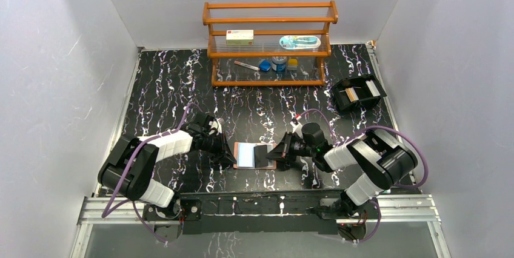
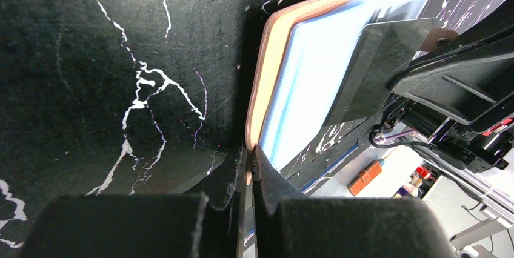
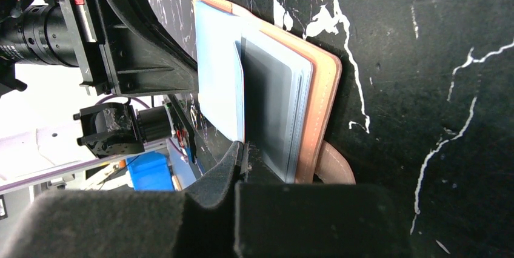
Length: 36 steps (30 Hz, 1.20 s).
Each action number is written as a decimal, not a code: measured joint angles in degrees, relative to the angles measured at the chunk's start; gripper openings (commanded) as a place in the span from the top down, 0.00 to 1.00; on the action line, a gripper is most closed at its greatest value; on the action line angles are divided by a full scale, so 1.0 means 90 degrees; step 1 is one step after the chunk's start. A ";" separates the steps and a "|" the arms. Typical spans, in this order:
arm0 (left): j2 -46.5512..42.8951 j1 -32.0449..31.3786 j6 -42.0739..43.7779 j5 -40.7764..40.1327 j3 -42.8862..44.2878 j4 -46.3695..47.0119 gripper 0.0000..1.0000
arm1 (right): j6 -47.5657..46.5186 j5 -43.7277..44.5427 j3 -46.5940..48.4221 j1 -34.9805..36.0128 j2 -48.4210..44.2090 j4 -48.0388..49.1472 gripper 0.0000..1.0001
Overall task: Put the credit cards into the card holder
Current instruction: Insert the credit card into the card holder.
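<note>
Card holder (image 1: 254, 155) clamped from both sides

Spread open and flat on the table (image 1: 170, 88), at the middle of the near edge, tan cover down and pale bluish sleeves up. Pinched at its left edge by left gripper (image 2: 250, 160), fingers closed tight over the tan rim of the cover. Pinched from the right by right gripper (image 3: 242, 156), fingers pressed together on the thin edge of a sleeve leaf, at the seam between the pale leaf and a dark grey panel (image 3: 273, 112). Panel either a card or a tinted sleeve, not to be told from these views. Snap tab (image 3: 334, 164) poking out from under the cover's right edge, just beside right gripper.

Credit cards (image 1: 351, 94), whitish, sitting in the compartments of a black tray (image 1: 338, 98) near the far right corner of the table, well apart from card holder and from both grippers.

At the middle of the far edge, wooden rack (image 1: 212, 64), with a white box (image 1: 239, 36) bearing a red label on the middle shelf and several small items on the shelf below.
</note>
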 measured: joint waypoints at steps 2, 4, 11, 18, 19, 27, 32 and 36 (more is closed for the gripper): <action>0.0000 0.0000 0.0000 0.0000 0.0000 0.0000 1.00 | -0.0002 0.0007 0.0000 0.0000 0.0002 -0.0002 1.00; 0.0000 0.0000 0.0000 0.0000 0.0000 0.0000 1.00 | -0.0002 0.0007 0.0002 0.0000 0.0017 0.0000 1.00; 0.0000 0.0000 0.0000 0.0002 0.0010 -0.0010 1.00 | 0.0024 -0.0068 0.0097 0.0000 0.0410 0.0112 1.00; 0.0000 0.0000 0.0002 -0.0002 0.0032 -0.0049 1.00 | 0.0049 -0.0146 0.0172 -0.0007 0.0607 0.0306 1.00; 0.0000 0.0000 0.0000 -0.0002 0.0034 -0.0053 1.00 | 0.0051 -0.0148 0.0175 -0.0007 0.0617 0.0318 1.00; 0.0000 0.0000 0.0000 -0.0002 0.0036 -0.0061 1.00 | 0.0078 -0.0146 0.0177 -0.0007 0.0663 0.0408 1.00; -0.0005 0.0000 -0.0010 -0.0005 0.0039 -0.0083 1.00 | 0.0131 -0.0087 0.0177 -0.0007 0.0663 0.0410 1.00; -0.0029 0.0000 -0.0029 -0.0029 0.0039 -0.0126 1.00 | 0.0168 -0.0032 0.0177 -0.0007 0.0641 0.0401 1.00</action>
